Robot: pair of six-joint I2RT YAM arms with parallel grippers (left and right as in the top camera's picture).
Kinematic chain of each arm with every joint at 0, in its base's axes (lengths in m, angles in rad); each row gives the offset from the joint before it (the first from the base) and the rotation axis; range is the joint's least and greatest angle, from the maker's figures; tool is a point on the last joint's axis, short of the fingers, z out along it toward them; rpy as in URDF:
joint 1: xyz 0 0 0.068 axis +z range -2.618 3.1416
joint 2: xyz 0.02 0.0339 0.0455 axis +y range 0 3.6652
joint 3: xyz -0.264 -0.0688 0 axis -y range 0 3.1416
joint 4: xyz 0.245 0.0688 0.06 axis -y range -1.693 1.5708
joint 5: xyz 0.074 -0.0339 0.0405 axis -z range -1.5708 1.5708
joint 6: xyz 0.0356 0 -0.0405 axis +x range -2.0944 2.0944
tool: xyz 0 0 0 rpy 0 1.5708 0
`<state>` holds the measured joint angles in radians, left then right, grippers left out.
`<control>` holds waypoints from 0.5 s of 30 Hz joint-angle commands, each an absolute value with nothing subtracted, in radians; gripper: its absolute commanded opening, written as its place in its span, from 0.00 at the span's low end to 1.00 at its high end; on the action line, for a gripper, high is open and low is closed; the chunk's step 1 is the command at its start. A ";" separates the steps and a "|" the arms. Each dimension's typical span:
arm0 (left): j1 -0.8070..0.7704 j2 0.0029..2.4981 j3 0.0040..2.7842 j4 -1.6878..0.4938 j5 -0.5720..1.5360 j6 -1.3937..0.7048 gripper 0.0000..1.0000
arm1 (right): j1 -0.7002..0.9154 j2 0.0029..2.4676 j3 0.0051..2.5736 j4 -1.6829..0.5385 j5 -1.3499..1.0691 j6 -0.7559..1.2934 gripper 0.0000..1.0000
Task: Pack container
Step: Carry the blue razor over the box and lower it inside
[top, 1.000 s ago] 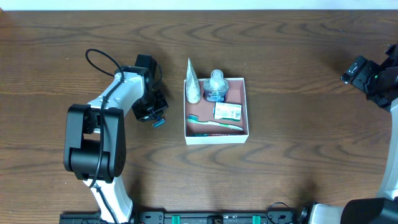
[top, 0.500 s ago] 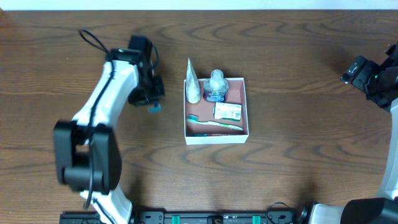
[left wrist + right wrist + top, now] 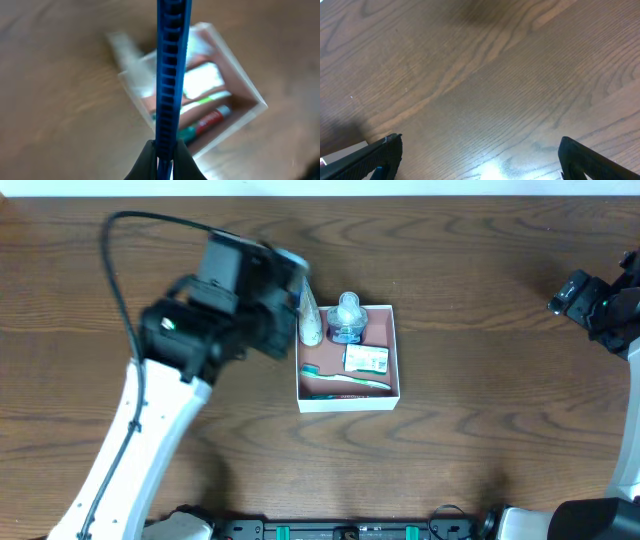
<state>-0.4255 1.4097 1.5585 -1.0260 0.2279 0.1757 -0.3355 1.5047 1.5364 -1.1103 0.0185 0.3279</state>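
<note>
The container [image 3: 395,350] is a shallow white-walled box with a reddish-brown floor in the middle of the table. It holds a white tube [image 3: 310,320], a clear blue bottle [image 3: 346,318], a green-and-white packet [image 3: 366,360] and a teal toothbrush [image 3: 345,382]. My left gripper [image 3: 163,152] is shut on a blue comb [image 3: 169,70] and hovers over the container's left side [image 3: 240,80]; the arm hides it from overhead. My right gripper [image 3: 480,155] is open and empty over bare wood at the far right [image 3: 590,305].
The left arm [image 3: 200,340] reaches in from the lower left, blurred, and covers the table beside the container. Dark wood table [image 3: 480,450] extends all around. A tube with a red label [image 3: 210,120] lies on the container floor in the left wrist view.
My left arm has risen and swung right from the table's left part to over the container's left edge, with the blue comb in its jaws. The right arm has not moved.
</note>
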 commanded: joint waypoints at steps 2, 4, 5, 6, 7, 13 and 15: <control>-0.557 1.414 1.565 -1.037 0.258 0.456 0.06 | -0.341 1.494 1.550 -1.111 0.019 0.336 0.99; -0.603 1.427 1.557 -1.039 0.257 0.538 0.06 | -0.341 1.494 1.550 -1.111 0.019 0.336 0.99; -0.622 1.435 1.553 -1.040 0.257 0.585 0.06 | -0.341 1.494 1.550 -1.111 0.019 0.336 0.99; -0.635 1.442 1.550 -1.042 0.257 0.625 0.06 | -0.341 1.494 1.550 -1.111 0.019 0.336 0.99; -0.648 1.451 1.546 -1.047 0.257 0.673 0.06 | -0.341 1.494 1.550 -1.111 0.019 0.336 0.99; -0.686 1.530 1.541 -1.124 0.257 0.912 0.06 | -0.341 1.494 1.550 -1.112 0.019 0.336 0.99; -0.686 1.563 1.541 -1.141 0.257 0.950 0.06 | -0.341 1.494 1.550 -1.111 0.019 0.336 0.99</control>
